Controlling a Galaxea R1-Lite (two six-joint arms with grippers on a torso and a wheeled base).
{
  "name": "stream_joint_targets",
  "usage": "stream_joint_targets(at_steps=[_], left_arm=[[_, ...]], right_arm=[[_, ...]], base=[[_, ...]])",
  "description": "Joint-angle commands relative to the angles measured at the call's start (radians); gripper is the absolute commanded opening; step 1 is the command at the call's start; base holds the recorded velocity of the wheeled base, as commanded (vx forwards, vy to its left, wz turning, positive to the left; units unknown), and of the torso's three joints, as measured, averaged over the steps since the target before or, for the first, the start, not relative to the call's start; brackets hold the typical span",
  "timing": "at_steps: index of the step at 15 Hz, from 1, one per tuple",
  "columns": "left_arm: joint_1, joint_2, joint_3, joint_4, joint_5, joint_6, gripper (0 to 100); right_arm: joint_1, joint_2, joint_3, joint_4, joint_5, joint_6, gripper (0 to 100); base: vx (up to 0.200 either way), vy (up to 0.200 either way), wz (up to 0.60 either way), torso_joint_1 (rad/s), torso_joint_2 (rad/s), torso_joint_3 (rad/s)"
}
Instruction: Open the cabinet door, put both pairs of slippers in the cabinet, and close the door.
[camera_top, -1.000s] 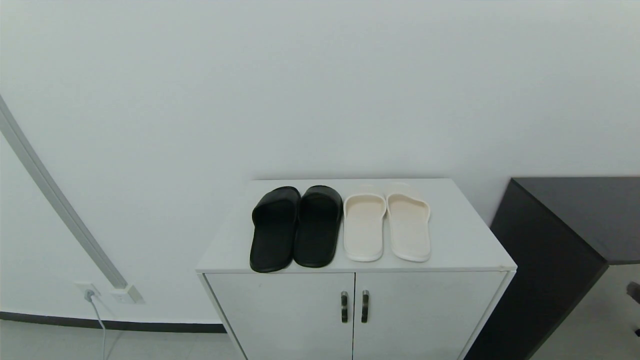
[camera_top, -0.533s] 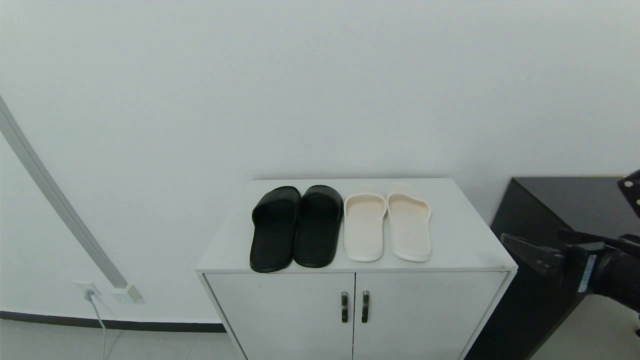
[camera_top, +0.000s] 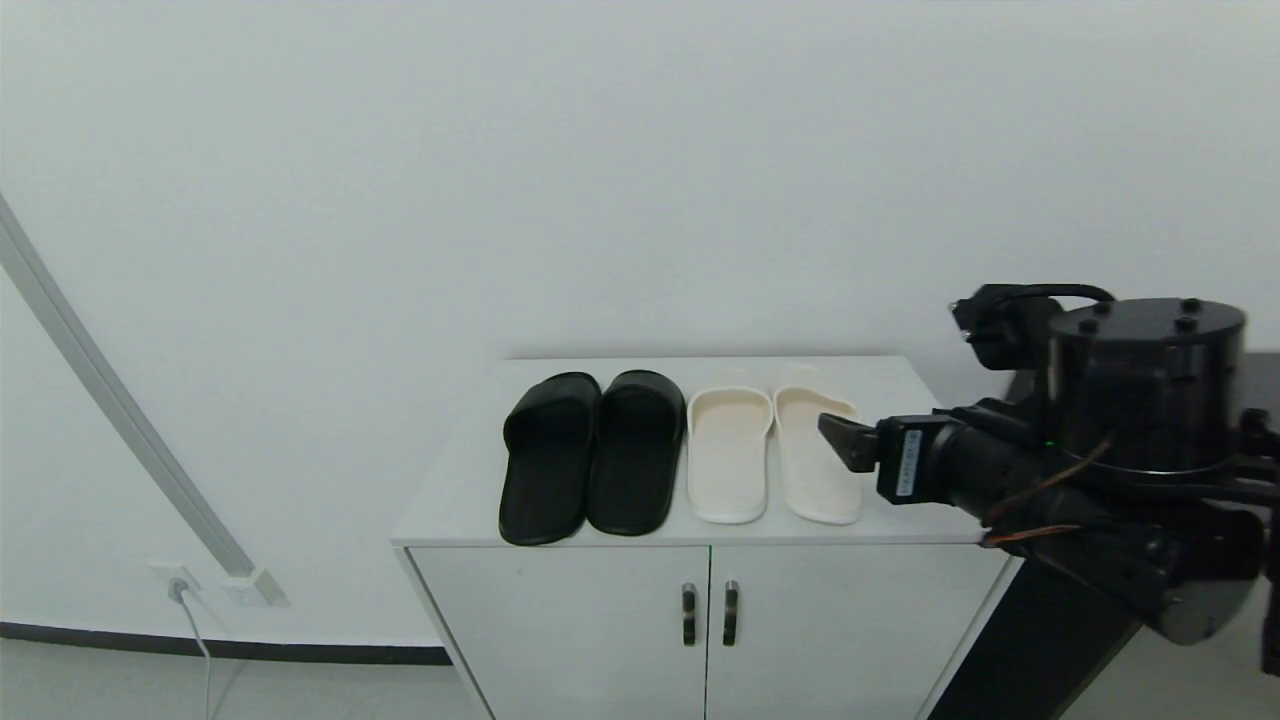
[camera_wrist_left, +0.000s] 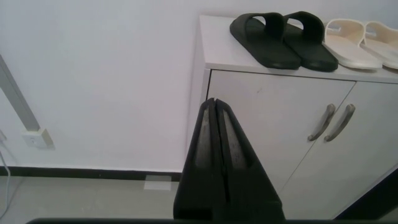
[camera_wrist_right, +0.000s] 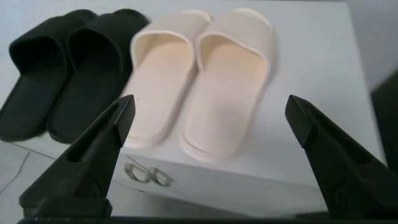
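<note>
The right arm stretches level across the cabinet's right edge. The right gripper (camera_top: 845, 442) has its fingers spread wide, close to the 2 smooth cream moulded slippers (camera_top: 772, 455). Beside them lie 2 matte black slide slippers (camera_top: 592, 455) atop the white 2-door cabinet (camera_top: 460, 490), doors shut. The left gripper (camera_wrist_left: 215, 107) hangs low near the cabinet's left front corner, fingers pressed together.

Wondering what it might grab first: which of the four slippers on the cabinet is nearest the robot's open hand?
The cream moulded slipper at the row's right end; the right hand hangs beside it, the black slippers lie farthest.
</note>
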Motion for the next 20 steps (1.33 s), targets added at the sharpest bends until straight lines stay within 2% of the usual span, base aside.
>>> stream_joint_targets(at_steps=[1, 6, 9, 15, 20], left_arm=[[0.0, 0.001, 0.0, 0.0, 0.0, -0.001, 0], [0.0, 0.001, 0.0, 0.0, 0.0, 0.001, 0], [0.0, 0.001, 0.0, 0.0, 0.0, -0.001, 0], [0.0, 0.001, 0.0, 0.0, 0.0, -0.001, 0], [0.0, 0.001, 0.0, 0.0, 0.0, -0.001, 0]], right_arm=[[0.022, 0.186, -0.119, -0.021, -0.032, 0.001, 100], [0.016, 0.354, -0.265, -0.027, -0.163, 0.004, 100], [0.014, 0.417, -0.323, -0.027, -0.17, 0.004, 100], [-0.003, 0.514, -0.357, -0.091, -0.17, 0.004, 100], [-0.067, 0.603, -0.443, -0.111, -0.169, 0.001, 100]], base=[[0.0, 0.0, 0.0, 0.0, 0.0, 0.0], [0.0, 0.0, 0.0, 0.0, 0.0, 0.0], [0.0, 0.0, 0.0, 0.0, 0.0, 0.0], [0.0, 0.0, 0.0, 0.0, 0.0, 0.0], [0.0, 0.0, 0.0, 0.0, 0.0, 0.0]])
